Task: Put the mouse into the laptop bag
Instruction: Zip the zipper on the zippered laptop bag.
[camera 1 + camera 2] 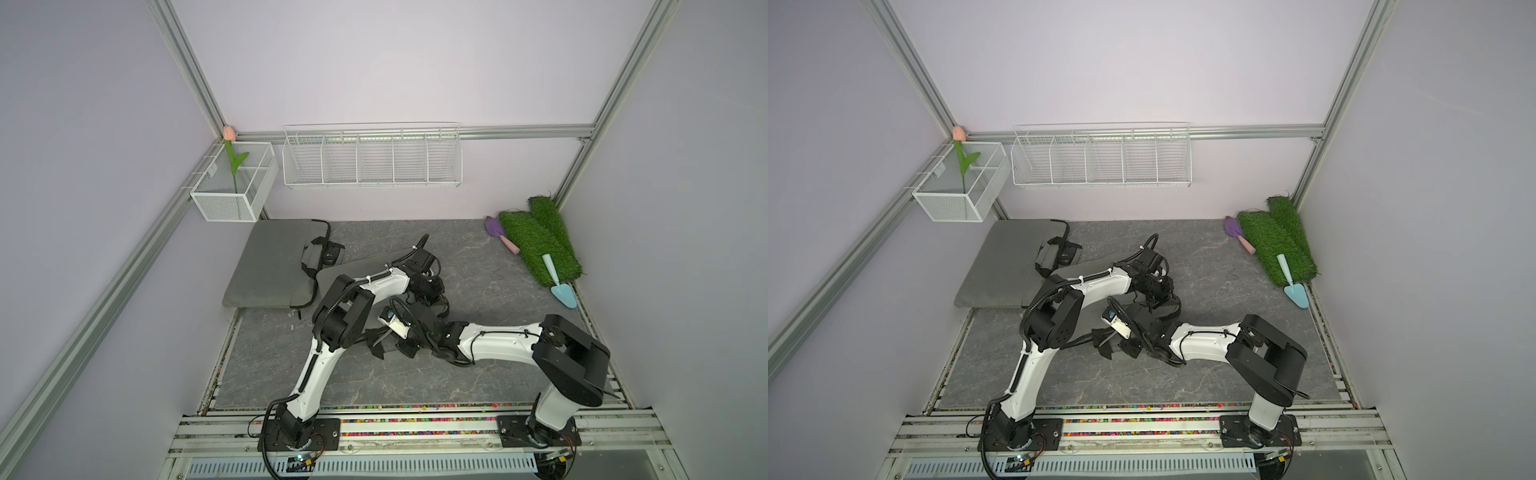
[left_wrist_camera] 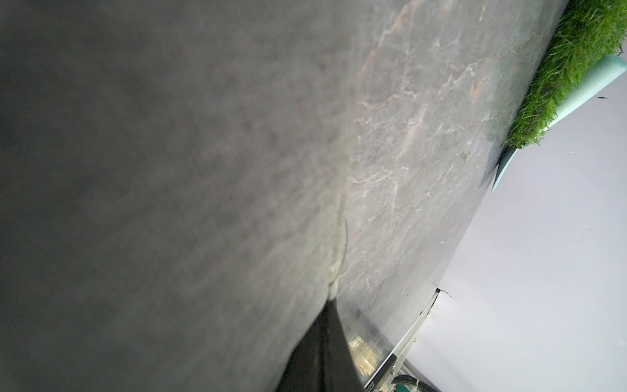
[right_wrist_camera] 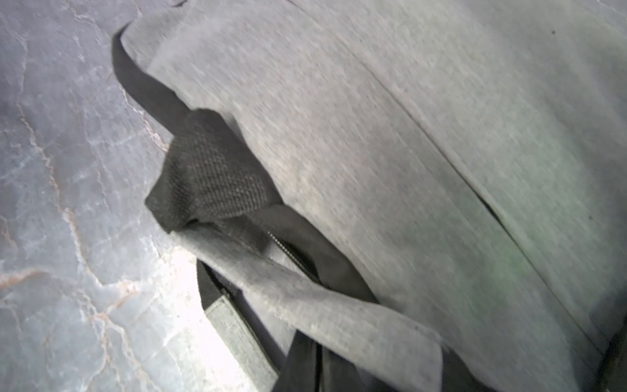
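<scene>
Far left, a white mesh basket hangs on the frame and holds an artificial tulip. Below it the laptop bag lies flat on the marbled grey table. The bag is rectangular, of grey woven fabric, with black handles at its right edge.

The mouse, small, dark and rounded, lies in plain sight beside those handles. Both top views show it; neither wrist view does.

A white wire rack is fixed to the back wall.

The right gripper sits low at centre with its jaws together. Whether anything is held cannot be told. Only its wrist view shows the bag's zip and coarse black webbing.

The left gripper is closed, pinching a grey fabric edge of the bag. This is evident only in its wrist view.

Far right lie two rolls of shaggy green turf, with a purple trowel and a blue trowel.
</scene>
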`<state>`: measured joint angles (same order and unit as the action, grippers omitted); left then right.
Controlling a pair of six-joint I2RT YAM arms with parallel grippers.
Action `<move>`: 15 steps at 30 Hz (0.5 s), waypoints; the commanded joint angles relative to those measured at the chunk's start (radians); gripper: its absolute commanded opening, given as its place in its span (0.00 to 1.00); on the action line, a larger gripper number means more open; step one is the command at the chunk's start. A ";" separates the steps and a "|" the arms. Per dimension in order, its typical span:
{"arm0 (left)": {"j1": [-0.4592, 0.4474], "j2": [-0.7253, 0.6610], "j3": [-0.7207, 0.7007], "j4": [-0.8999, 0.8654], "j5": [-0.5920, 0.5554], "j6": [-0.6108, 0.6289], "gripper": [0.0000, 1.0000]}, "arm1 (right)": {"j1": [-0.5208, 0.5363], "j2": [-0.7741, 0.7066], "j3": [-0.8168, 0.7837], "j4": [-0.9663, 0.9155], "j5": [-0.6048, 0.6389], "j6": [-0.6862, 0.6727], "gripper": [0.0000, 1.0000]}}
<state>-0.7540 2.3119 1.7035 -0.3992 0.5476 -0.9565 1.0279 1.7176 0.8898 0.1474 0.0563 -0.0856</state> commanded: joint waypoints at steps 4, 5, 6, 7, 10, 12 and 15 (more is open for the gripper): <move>-0.020 0.071 -0.010 0.000 -0.046 0.044 0.00 | 0.077 -0.033 0.039 0.091 -0.107 -0.082 0.07; -0.019 0.069 -0.005 -0.015 -0.046 0.054 0.00 | 0.076 -0.042 0.033 0.089 -0.111 -0.087 0.07; -0.017 0.068 0.005 -0.037 -0.051 0.068 0.00 | 0.072 -0.052 0.027 0.082 -0.107 -0.089 0.07; -0.012 0.058 0.010 -0.056 -0.060 0.082 0.04 | 0.063 -0.061 0.021 0.079 -0.100 -0.088 0.07; 0.012 0.008 -0.001 -0.081 -0.078 0.102 0.40 | 0.000 -0.099 -0.021 0.092 -0.142 -0.064 0.07; 0.033 -0.032 -0.004 -0.099 -0.078 0.119 0.51 | -0.042 -0.139 -0.081 0.135 -0.182 -0.056 0.07; 0.072 -0.087 0.013 -0.129 -0.084 0.131 0.63 | -0.082 -0.194 -0.132 0.162 -0.210 -0.065 0.07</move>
<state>-0.7437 2.2642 1.7149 -0.4133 0.5518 -0.8608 0.9718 1.6051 0.7933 0.2050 -0.0563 -0.1314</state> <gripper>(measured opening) 0.615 0.069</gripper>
